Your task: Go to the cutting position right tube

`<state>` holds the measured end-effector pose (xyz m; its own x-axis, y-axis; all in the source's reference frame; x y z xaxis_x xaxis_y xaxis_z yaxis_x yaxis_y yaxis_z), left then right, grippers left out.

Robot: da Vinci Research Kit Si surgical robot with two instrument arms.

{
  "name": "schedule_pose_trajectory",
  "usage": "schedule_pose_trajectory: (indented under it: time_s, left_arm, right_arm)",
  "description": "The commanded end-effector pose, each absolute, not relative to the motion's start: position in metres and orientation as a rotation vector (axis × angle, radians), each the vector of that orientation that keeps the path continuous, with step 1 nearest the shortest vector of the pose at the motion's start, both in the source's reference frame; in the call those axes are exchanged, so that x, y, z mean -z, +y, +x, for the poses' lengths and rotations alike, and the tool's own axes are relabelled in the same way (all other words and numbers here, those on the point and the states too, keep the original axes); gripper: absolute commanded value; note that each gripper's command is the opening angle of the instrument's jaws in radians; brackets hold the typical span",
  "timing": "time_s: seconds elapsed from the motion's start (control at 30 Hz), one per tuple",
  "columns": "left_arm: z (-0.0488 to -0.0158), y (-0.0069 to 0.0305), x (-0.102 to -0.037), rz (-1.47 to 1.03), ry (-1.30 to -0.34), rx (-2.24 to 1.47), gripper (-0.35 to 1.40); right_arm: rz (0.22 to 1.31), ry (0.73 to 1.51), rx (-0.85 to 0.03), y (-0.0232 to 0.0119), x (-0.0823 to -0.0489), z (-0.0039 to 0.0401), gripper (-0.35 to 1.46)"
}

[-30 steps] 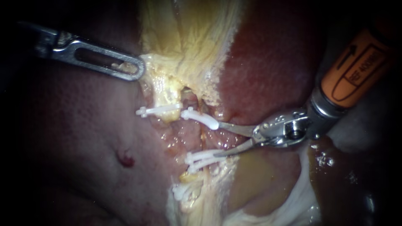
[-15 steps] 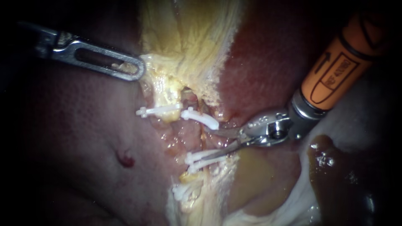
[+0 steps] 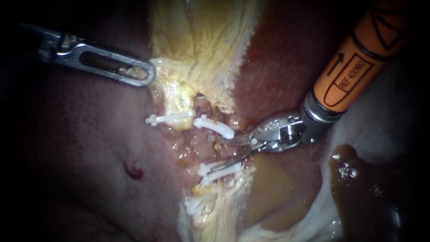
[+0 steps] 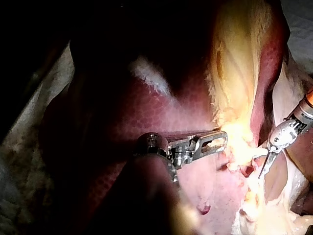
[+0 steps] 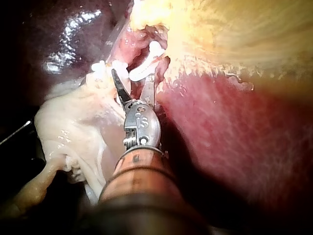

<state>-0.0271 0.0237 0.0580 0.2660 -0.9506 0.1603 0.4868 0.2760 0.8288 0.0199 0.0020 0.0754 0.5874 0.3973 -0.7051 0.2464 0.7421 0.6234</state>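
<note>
White clips [image 3: 214, 126] beside distinct right instrument [image 3: 218, 154]

Upper clip [image 3: 214, 126], lower clips [image 3: 204, 170] hem narrow gap.

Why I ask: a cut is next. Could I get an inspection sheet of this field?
Surface: dark red liver, pale yellow gallbladder.
Job's things: one white plastic clip above and a white clip pair below a pinkish tube.
Clutter: brown fluid pool.
Instruments: left instrument, slotted steel jaws shut on the gallbladder's edge; orange-sleeved right instrument, curved blades open, straddling that tube.
Cables: nothing seen.
Surroundings: pale cloth around the tissue.
</note>
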Motion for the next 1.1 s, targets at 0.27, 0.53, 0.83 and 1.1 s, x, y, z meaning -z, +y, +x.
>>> schedule_pose_trajectory:
  time_s: [0.27,0.53,0.83,1.1]
  left_arm:
    - [-0.0272,0.0238,-0.0581,0.744,-0.760,1.102,-0.35]
    - [-0.0273,0.0238,-0.0581,0.744,-0.760,1.102,-0.35]
    - [-0.0273,0.0238,-0.0582,0.744,-0.760,1.102,-0.35]
    - [-0.0274,0.0238,-0.0585,0.743,-0.761,1.103,-0.35]
  right_arm:
    - [0.757,1.003,-0.095,0.0021,-0.0756,0.0214,1.31]
    - [0.775,1.056,-0.098,0.0018,-0.0752,0.0219,1.35]
    - [0.827,1.121,-0.043,0.0007,-0.0739,0.0222,1.30]
    - [0.827,1.157,-0.039,0.0004,-0.0732,0.0235,1.30]
